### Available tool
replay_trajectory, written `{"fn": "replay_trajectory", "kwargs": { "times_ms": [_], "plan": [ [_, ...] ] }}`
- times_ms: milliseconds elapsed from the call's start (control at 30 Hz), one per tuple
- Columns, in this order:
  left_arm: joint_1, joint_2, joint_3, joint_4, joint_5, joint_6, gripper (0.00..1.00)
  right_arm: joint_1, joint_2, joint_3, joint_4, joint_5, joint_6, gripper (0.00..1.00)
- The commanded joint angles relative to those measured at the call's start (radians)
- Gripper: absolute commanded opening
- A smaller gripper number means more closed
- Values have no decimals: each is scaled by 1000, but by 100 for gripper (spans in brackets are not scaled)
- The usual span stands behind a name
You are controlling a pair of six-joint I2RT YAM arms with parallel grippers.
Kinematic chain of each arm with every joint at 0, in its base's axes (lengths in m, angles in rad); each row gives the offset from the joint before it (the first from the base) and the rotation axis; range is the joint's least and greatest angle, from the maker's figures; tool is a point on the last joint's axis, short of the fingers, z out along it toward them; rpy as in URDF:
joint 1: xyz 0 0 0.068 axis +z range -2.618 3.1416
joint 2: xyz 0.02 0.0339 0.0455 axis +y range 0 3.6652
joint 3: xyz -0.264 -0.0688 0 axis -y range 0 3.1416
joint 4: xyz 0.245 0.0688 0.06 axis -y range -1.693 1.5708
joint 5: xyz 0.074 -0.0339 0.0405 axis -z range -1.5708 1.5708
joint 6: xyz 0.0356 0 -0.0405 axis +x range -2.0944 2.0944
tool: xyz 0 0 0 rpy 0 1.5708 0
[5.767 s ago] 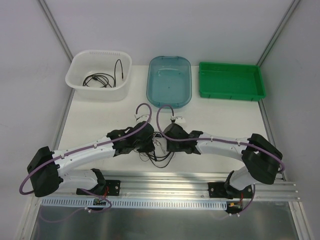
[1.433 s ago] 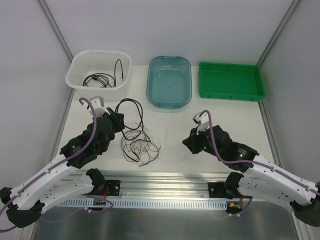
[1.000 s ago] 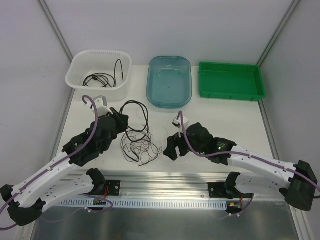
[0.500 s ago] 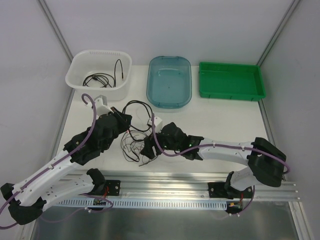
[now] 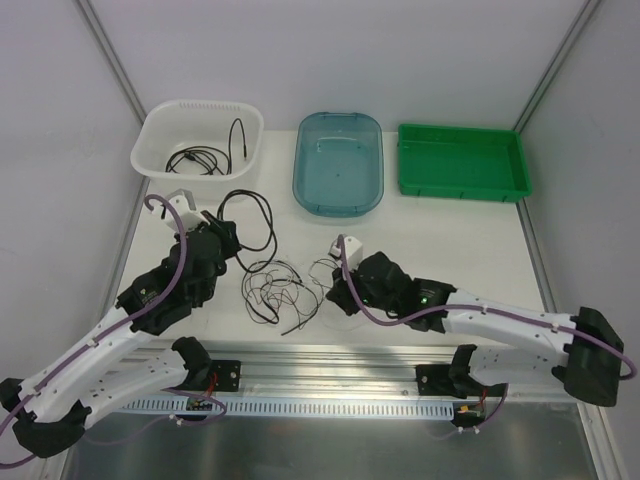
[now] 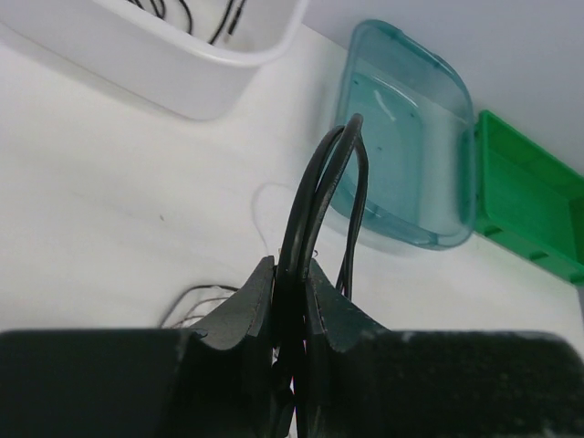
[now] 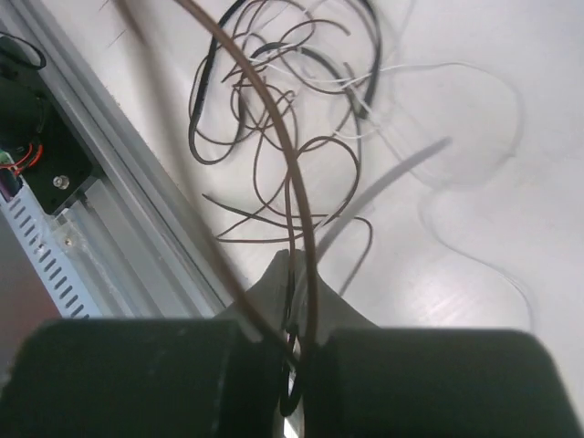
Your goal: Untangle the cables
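Nearest me, my right gripper [image 7: 297, 274] is pinched shut on a thin dark brown wire [image 7: 290, 173] rising from the loose tangle of thin black, white and brown cables [image 5: 280, 290] on the white table [image 5: 450, 240]. My left gripper [image 6: 290, 274] clamps a doubled black cable loop [image 6: 315, 192]. Beyond, another black cable [image 5: 200, 158] lies in the white plastic basket [image 5: 195, 187].

Cables [image 5: 282, 290]: loose tangle lying flat, left of centre. Thin brown strands [image 7: 290, 182] curl and overlap. Black loop [image 6: 313, 196] stands upright at far-left side.
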Motion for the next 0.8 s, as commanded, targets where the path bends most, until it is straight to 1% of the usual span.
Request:
{"fn": "replay_trajectory", "kwargs": {
  "times_ms": [0, 200, 300, 367, 400, 433, 500, 533, 567, 600, 633, 667, 733, 767],
  "plan": [
    [39, -7, 15, 14, -108, 128, 0, -17, -164, -6, -243, 110, -48, 1],
    [123, -16, -18, -12, -58, 164, 0, -80, -345, 40, -462, 218, -41, 1],
    [160, -18, -30, -29, 0, 152, 0, -110, -373, 64, -499, 204, -47, 1],
    [169, -14, -36, -34, 31, 141, 0, -112, -344, 96, -512, 173, -47, 2],
    [172, -10, -38, -34, 71, 132, 0, -113, -324, 110, -526, 154, -42, 11],
    [175, 1, -39, -34, 94, 129, 0, -112, -271, 119, -531, 143, -33, 20],
    [187, 21, -30, -34, 158, 127, 0, -112, -211, 148, -548, 120, -22, 44],
    [192, 45, -25, -34, 234, 126, 0, -112, -186, 155, -551, 100, -16, 59],
    [209, 82, -12, -32, 358, 106, 0, -110, -144, 155, -542, 86, -7, 77],
    [209, 82, -4, -28, 359, 103, 0, -110, -140, 155, -542, 86, -7, 78],
    [214, 94, 4, -26, 394, 104, 0, -109, -143, 149, -539, 98, -5, 85],
    [223, 120, 11, -26, 456, 106, 0, -110, -149, 146, -543, 110, -5, 88],
    [234, 139, 34, -17, 502, 115, 0, -112, -181, 136, -566, 141, -8, 93],
    [255, 153, 40, -11, 548, 119, 0, -112, -192, 136, -578, 153, -10, 94]
  ]
}}
